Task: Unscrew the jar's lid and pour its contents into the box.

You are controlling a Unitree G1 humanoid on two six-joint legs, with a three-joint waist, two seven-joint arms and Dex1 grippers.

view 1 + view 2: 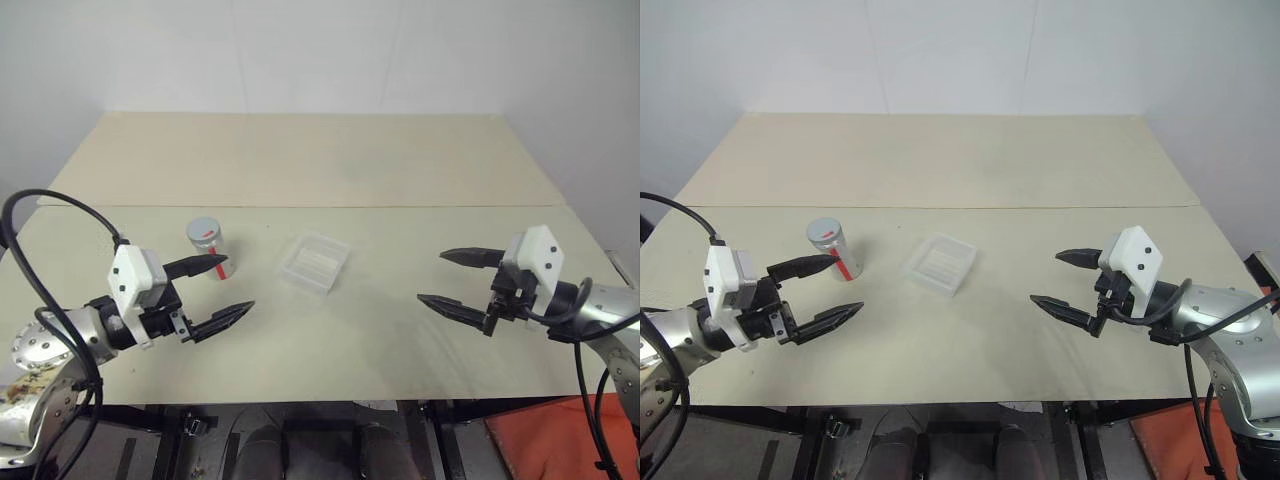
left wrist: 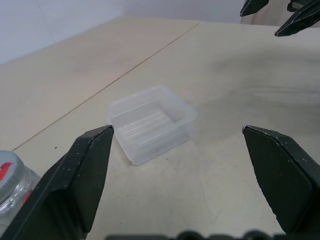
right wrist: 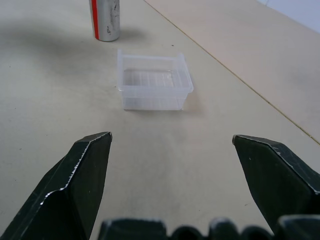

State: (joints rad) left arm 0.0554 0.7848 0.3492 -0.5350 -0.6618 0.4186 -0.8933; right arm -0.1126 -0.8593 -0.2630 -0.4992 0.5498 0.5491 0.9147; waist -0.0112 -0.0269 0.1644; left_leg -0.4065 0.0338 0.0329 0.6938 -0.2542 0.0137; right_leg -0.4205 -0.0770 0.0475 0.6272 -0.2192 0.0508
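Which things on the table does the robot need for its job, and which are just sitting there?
Needed for the job:
- jar, standing upright
- lid, on the jar
- box, beside the jar
- left gripper, open
- right gripper, open

Just there:
- table; nothing else is lying about on it.

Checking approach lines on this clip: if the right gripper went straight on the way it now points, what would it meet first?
Most likely the box, centred ahead between the open right gripper's fingers. The table between looks free. The jar stands beyond, off to one side. Depth is uncertain.
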